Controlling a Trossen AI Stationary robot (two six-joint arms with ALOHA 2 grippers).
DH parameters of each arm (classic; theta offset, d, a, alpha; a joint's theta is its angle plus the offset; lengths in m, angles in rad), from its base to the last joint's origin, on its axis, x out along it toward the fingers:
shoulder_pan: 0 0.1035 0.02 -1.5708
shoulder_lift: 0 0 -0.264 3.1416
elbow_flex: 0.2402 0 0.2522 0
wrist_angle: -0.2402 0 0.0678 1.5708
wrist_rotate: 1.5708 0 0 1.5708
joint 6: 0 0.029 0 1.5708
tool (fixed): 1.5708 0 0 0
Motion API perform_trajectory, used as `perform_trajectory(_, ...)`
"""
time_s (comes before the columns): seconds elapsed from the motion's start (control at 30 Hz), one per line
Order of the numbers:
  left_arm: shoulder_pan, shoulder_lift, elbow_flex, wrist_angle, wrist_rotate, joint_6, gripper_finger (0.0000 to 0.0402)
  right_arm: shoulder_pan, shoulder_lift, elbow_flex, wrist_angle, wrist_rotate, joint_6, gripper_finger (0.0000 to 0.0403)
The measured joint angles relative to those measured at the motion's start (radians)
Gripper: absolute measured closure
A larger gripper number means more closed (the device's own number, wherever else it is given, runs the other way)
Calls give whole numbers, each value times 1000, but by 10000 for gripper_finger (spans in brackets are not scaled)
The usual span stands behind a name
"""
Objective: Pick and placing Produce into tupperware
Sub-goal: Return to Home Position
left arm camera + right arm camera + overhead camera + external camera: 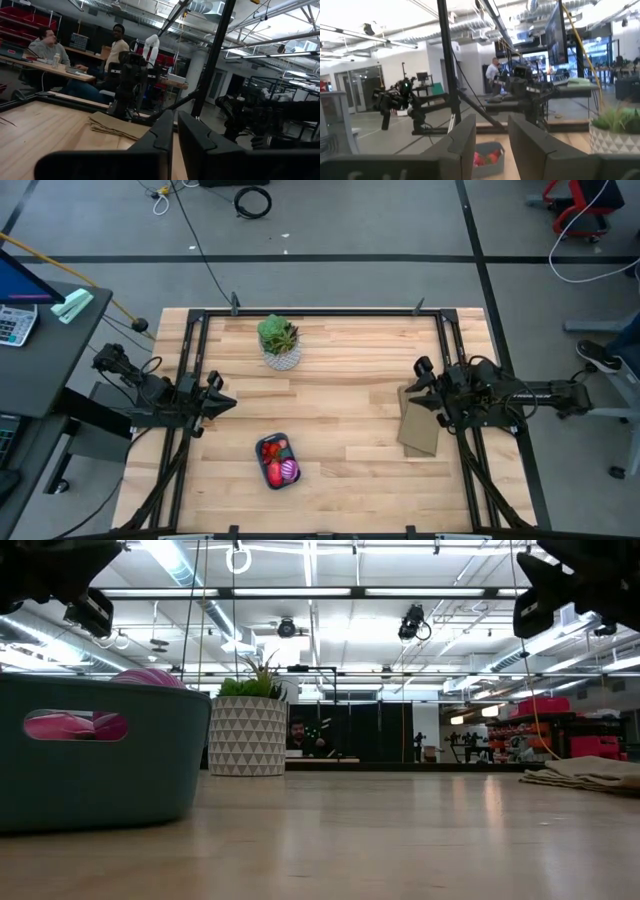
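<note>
Two grippers hang over the wooden tabletop (pixel 340 395), neither holding anything. By the left edge, the left gripper (pixel 220 402) points toward the middle, its fingers (pixel 160 137) drawn almost together with only a slit between.

The teal tray (pixel 258 450) sits close to the front edge, a little left of centre. Its long axis runs roughly from far edge to front edge, at a slight tilt. It lies forward and inward of the left gripper, plainly the nearer of the two. Inside rest a purple onion (pixel 290 472) at the front end and red pieces (pixel 272 449) at the far end. A potted plant (pixel 279 342) stands near the far edge, about in line with the tray.

A tan folded bag (pixel 420 430) lies by the right edge, just toward the front edge from the right gripper (pixel 410 386), whose fingers (pixel 465 137) stand partly apart. From that gripper the tray lies well away, toward the front-left corner.

With the visible produce all in the tray, what remains is likely only drawing both arms back, clear of tray and plant.

From above, the small red pieces run together and cannot be counted. At table height the tray's wall hides most of its load. Only the onion's crown and a pink patch through the handle slot show. That view also cuts the tray off at the side and crops both grippers at the top.
</note>
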Motion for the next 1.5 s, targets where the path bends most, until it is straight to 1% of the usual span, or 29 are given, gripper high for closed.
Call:
perform_trajectory(0.13,0,0,0,0,0,0,363,0,-18,0,-59,0,0,280)
perform_trajectory(0.3,0,0,0,0,0,0,361,0,-85,0,-178,0,48,281)
perform_trajectory(0.43,0,0,0,0,0,0,366,-1,-143,0,-252,0,87,280)
perform_trajectory(0.6,0,0,0,0,0,0,373,-1,-192,0,-301,0,88,281)
perform_trajectory(0.77,0,0,0,0,0,0,371,-1,-195,0,-349,0,88,281)
perform_trajectory(0.9,0,0,0,0,0,0,364,-1,-191,0,-422,1,88,280)
perform_trajectory(1.07,0,0,0,0,0,0,362,-1,-189,10,-444,1,88,281)
perform_trajectory(1.33,0,0,0,0,0,0,374,-1,-189,14,-448,1,88,281)
perform_trajectory(1.5,0,0,0,0,0,0,369,-1,-189,14,-448,1,88,281)
